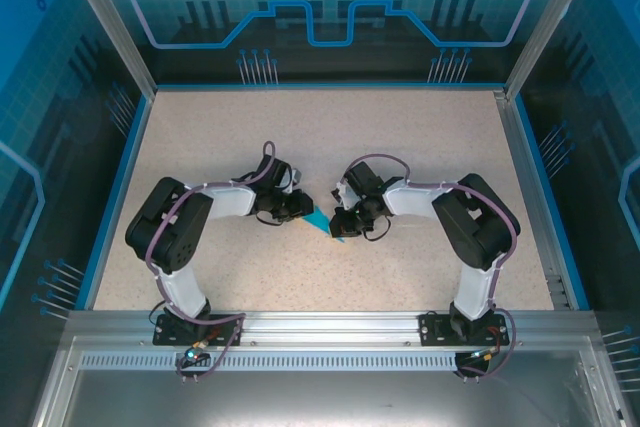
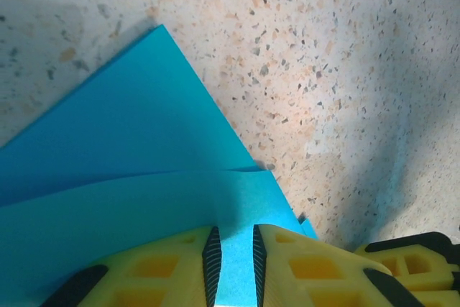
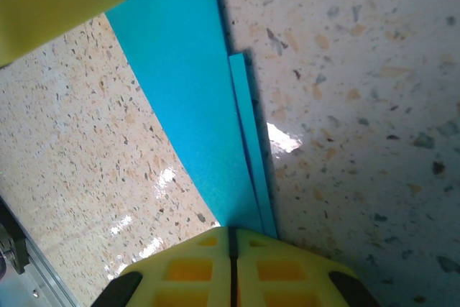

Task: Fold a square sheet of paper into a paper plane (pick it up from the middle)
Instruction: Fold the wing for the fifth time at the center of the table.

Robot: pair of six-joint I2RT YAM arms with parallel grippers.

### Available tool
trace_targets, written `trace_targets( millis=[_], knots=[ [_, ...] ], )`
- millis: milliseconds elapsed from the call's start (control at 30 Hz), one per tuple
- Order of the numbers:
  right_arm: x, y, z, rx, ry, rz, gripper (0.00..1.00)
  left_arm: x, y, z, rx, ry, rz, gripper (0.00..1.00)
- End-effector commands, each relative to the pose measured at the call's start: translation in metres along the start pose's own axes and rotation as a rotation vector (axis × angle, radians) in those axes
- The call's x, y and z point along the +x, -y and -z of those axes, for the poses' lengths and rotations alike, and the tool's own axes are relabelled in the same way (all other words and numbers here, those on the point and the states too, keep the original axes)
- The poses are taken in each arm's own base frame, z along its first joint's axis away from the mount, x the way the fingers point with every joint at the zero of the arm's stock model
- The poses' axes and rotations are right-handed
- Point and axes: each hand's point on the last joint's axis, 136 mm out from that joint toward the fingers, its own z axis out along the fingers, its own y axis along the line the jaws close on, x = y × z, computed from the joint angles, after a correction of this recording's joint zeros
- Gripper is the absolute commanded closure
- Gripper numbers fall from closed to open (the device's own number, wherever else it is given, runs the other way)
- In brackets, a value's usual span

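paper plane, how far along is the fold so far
Done: the teal sheet already carries at least one fold, layers overlapping. In hand: the right gripper pinches its edge just above the table, the left gripper is still part open around it. Left: no pointed dart shape yet.

no text, label or number reads anywhere (the backdrop carries patterns, not words).

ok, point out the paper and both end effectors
paper point(image 2: 136, 149), left wrist view, flat upper layer
left end effector point(image 2: 233, 264), left wrist view, between fingertips
right end effector point(image 3: 232, 249), right wrist view, fingertip seam
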Motion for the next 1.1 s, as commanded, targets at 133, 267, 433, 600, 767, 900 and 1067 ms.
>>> trace_targets(
  millis=[133,267,433,600,767,900,1067],
  knots=[
    [0.056,0.083,-0.018,0.279,-0.165,-0.143,0.92,-0.025,-0.086,0.015,-0.247,0.128,0.184,0.74],
    [0.057,0.087,-0.019,0.291,-0.170,-0.151,0.92,-0.032,-0.092,0.020,-0.248,0.151,0.215,0.74],
    [0.059,0.090,-0.019,0.303,-0.173,-0.156,0.93,-0.040,-0.100,0.026,-0.260,0.173,0.234,0.74],
    [0.059,0.090,-0.019,0.301,-0.173,-0.157,0.93,-0.045,-0.110,0.034,-0.260,0.206,0.275,0.73],
    [0.059,0.090,-0.021,0.296,-0.174,-0.159,0.93,-0.053,-0.116,0.041,-0.241,0.241,0.306,0.73],
    [0.058,0.090,-0.021,0.293,-0.174,-0.162,0.93,-0.063,-0.114,0.047,-0.213,0.261,0.310,0.73],
    [0.058,0.087,-0.021,0.279,-0.172,-0.160,0.93,-0.074,-0.082,0.070,-0.127,0.298,0.277,0.71]
  ],
)
